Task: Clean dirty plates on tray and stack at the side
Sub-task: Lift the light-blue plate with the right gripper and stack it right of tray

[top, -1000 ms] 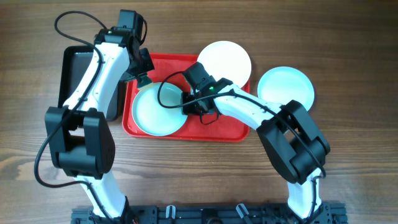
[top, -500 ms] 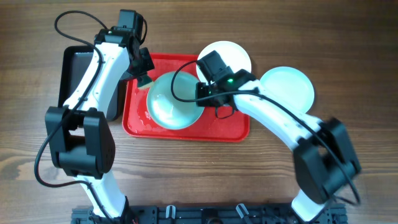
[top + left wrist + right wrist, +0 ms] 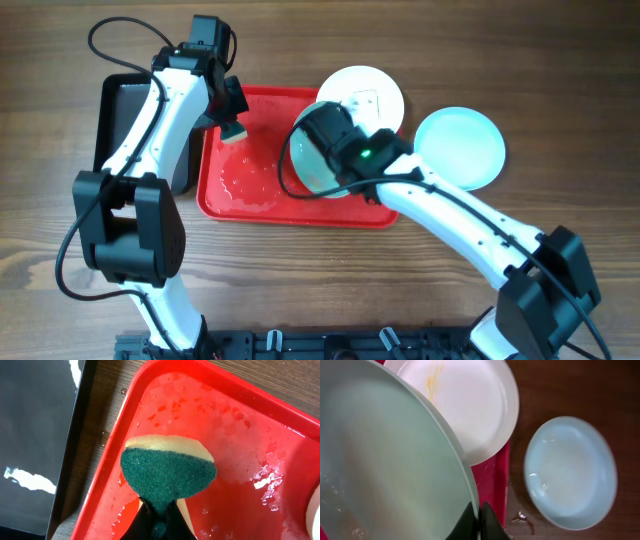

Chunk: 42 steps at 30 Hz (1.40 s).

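The red tray lies mid-table, wet where it is bare. My right gripper is shut on the rim of a pale whitish plate and holds it tilted above the tray's right half. In the right wrist view the fingers pinch that plate's edge. A white plate with a yellow smear sits at the tray's far right corner. An aqua plate lies on the table to the right. My left gripper is shut on a green-and-yellow sponge over the tray's far left corner.
A black tray lies left of the red tray, close to its rim; it also shows in the left wrist view. Water drops lie on the wood between the two trays. Bare wooden table surrounds the trays.
My right gripper has lifted the pale plate off the tray's left half and carried it right, tilting it. The left arm and sponge have stayed in place.
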Each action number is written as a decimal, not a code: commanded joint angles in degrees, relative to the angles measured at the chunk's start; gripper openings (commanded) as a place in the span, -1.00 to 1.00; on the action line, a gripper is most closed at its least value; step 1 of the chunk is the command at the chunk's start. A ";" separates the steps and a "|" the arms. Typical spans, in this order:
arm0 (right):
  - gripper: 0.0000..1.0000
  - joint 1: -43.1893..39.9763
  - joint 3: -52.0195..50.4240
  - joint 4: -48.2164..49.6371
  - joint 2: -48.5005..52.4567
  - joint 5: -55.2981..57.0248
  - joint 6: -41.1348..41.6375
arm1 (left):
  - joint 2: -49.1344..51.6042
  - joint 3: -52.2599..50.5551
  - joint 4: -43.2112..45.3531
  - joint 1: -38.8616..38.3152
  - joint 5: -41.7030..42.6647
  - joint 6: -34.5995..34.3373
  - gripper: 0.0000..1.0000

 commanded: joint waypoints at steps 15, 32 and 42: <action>-0.91 20.13 0.59 0.20 -0.37 49.42 -3.54 | 0.74 0.70 -0.31 -0.02 0.66 0.90 -0.92; -0.91 22.34 0.59 2.40 -0.37 49.53 -5.81 | 0.74 0.70 -0.72 0.00 0.63 0.90 -0.92; -0.92 17.66 0.59 0.74 -1.86 12.15 5.64 | 0.74 0.70 -0.70 0.00 0.63 0.92 -0.92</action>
